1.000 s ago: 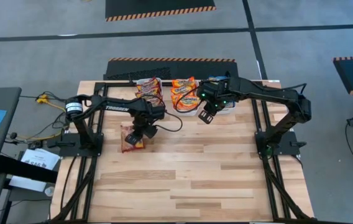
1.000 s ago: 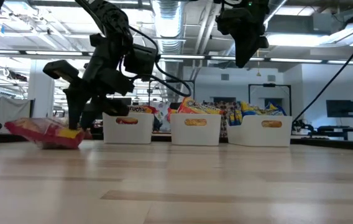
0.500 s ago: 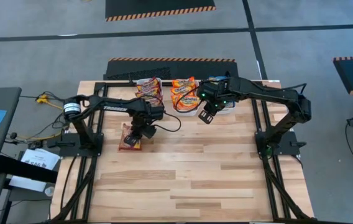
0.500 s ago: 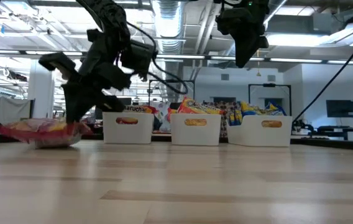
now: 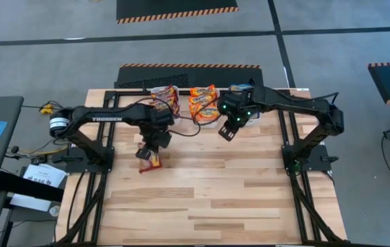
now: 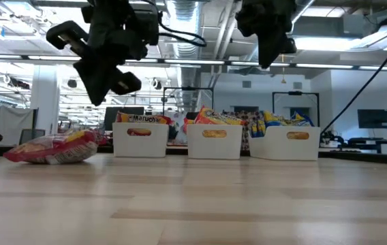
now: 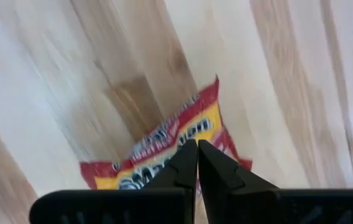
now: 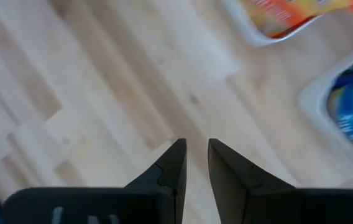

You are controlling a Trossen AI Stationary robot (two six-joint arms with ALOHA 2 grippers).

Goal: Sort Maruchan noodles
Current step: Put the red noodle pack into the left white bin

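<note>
Lying flat on the wooden counter point(image 5: 202, 185), well short of the bins, a maroon Maruchan noodle packet point(image 6: 52, 149) sits alone with nothing touching it; from above it shows just below the left gripper point(image 5: 151, 144). That gripper hangs over the packet with its fingers pressed together on nothing, as the left wrist view makes plain: the two dark tips meet above the packet's red-and-yellow wrapper point(image 7: 170, 144) with empty air between tool and plastic. Farther back, the right gripper point(image 5: 226, 130) hovers above bare counter just in front of the bins, its fingers a little apart and empty. At the far edge stand three white bins point(image 6: 213, 141) in a row, holding maroon, orange and blue packets in turn. The risk from here, as I judge it, is a missed pick: the crinkly wrapper is thin and slick, so closed fingers descending would only push it along the counter, and a pinch on a loose fold could let it slip out on the way to the maroon bin point(image 5: 164, 97), dropping it in the wrong one.
</note>
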